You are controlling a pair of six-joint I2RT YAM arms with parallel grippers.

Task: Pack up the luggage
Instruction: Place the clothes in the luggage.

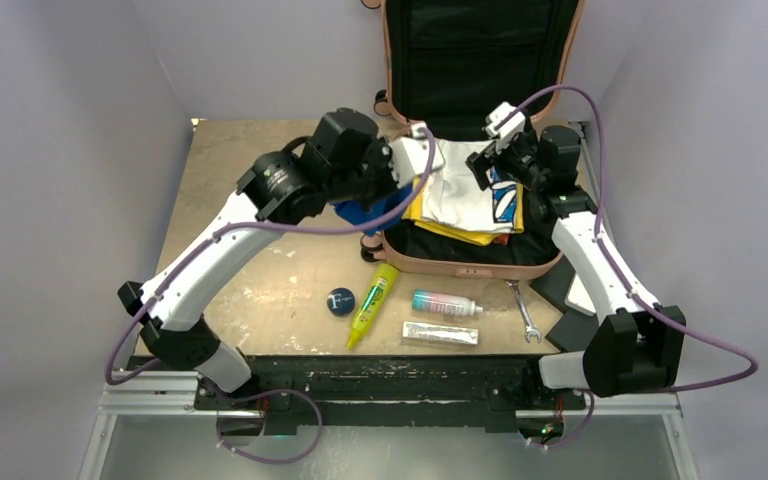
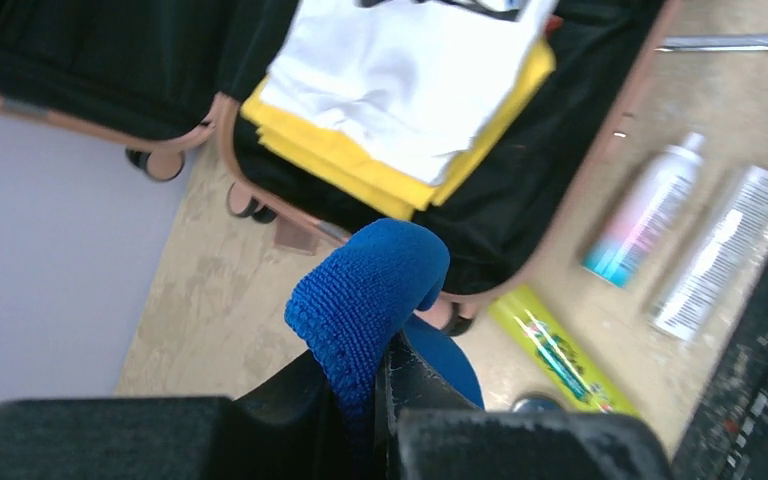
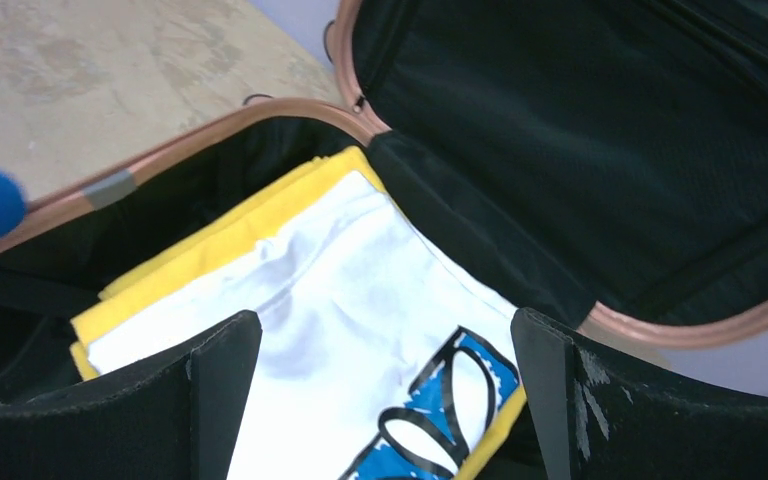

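Observation:
The salmon-pink luggage (image 1: 460, 268) lies open at the back of the table, its black-lined lid (image 1: 475, 55) standing upright. Inside it lies a folded white shirt with a blue print (image 1: 470, 190) on top of yellow clothes (image 1: 450, 232). My left gripper (image 2: 380, 360) is shut on a blue knitted cloth (image 2: 370, 285), held above the table just off the luggage's front left corner (image 2: 460, 300). My right gripper (image 3: 385, 340) hangs open over the white shirt (image 3: 340, 320), with nothing between its fingers.
On the table in front of the luggage lie a round blue tin (image 1: 341, 301), a yellow-green tube (image 1: 372, 303), a spray bottle (image 1: 445, 304), a silver tube (image 1: 440, 334) and a wrench (image 1: 523, 310). A black pad (image 1: 560, 290) sits at the right.

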